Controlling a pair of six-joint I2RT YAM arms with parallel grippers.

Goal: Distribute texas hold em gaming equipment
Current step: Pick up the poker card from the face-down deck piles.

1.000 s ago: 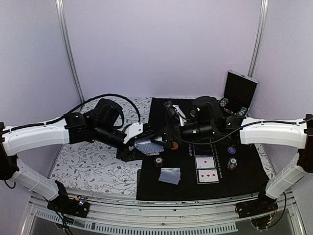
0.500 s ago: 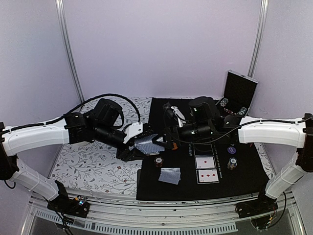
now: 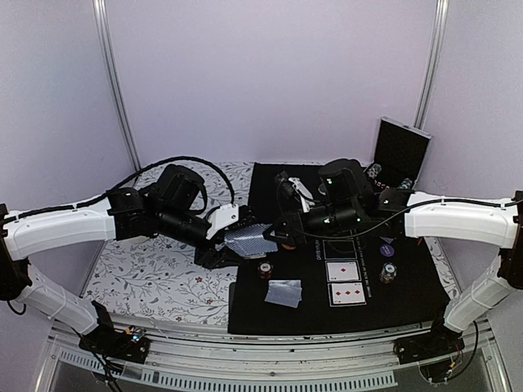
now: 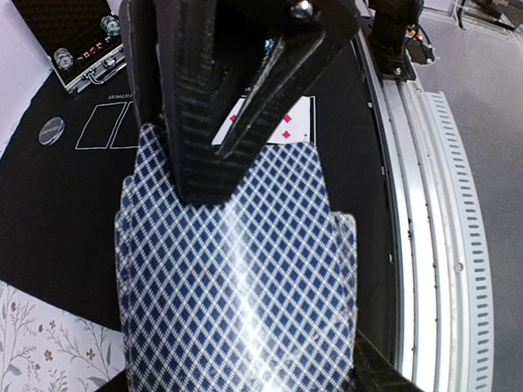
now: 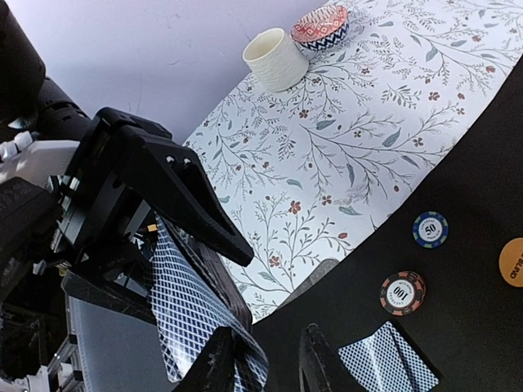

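My left gripper [image 3: 235, 242] is shut on a deck of blue-backed playing cards [image 4: 237, 278], held above the black mat's left edge. The top card [image 5: 184, 318] sticks out toward my right gripper [image 5: 265, 353]. Its jaws straddle that card's edge, narrowed but with a gap beside the right finger [image 5: 315, 359]. In the left wrist view the black fingers [image 4: 196, 122] overlap the card's far edge. Two face-down cards [image 3: 284, 291] lie on the mat beside a red-black chip [image 5: 401, 292] and a blue chip [image 5: 430, 229]. Two face-up cards [image 3: 344, 282] lie to the right.
The open black case [image 3: 400, 151] stands at the back right with chips in it. A purple disc [image 3: 387, 250] and stacked chips [image 3: 387, 273] sit on the mat [image 3: 409, 306]. A white cup [image 5: 275, 59] and a patterned bowl [image 5: 320, 26] stand on the floral cloth [image 3: 155, 278].
My right gripper's jaws have narrowed from wide open to close around the top card's edge. The left gripper and the deck have stayed put.
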